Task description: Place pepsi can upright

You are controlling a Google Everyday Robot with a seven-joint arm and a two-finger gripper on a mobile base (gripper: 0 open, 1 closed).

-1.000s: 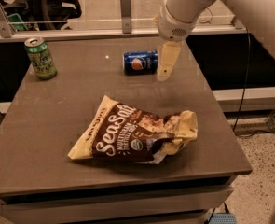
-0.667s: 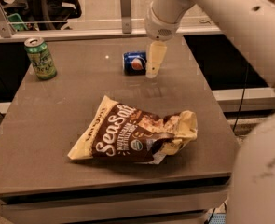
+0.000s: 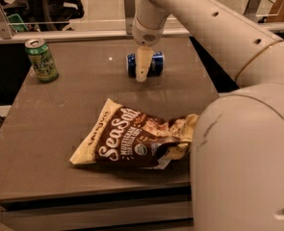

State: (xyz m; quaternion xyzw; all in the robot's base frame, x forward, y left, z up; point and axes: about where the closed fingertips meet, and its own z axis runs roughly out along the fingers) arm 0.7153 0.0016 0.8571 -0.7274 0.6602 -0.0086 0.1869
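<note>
The pepsi can [image 3: 155, 63], dark blue, lies on its side at the far middle of the grey table [image 3: 59, 124]. My gripper [image 3: 141, 72] hangs down from the white arm right in front of the can and covers its middle, so only the can's two ends show. Whether it touches the can I cannot tell.
A green can [image 3: 41, 60] stands upright at the table's far left. A brown and cream SeaSalt snack bag [image 3: 136, 139] lies in the near middle. My arm's large white body [image 3: 242, 167] fills the right foreground. A rail and glass run behind the table.
My gripper has moved left from the can's right end to over its middle. The can, green can and bag have stayed in place.
</note>
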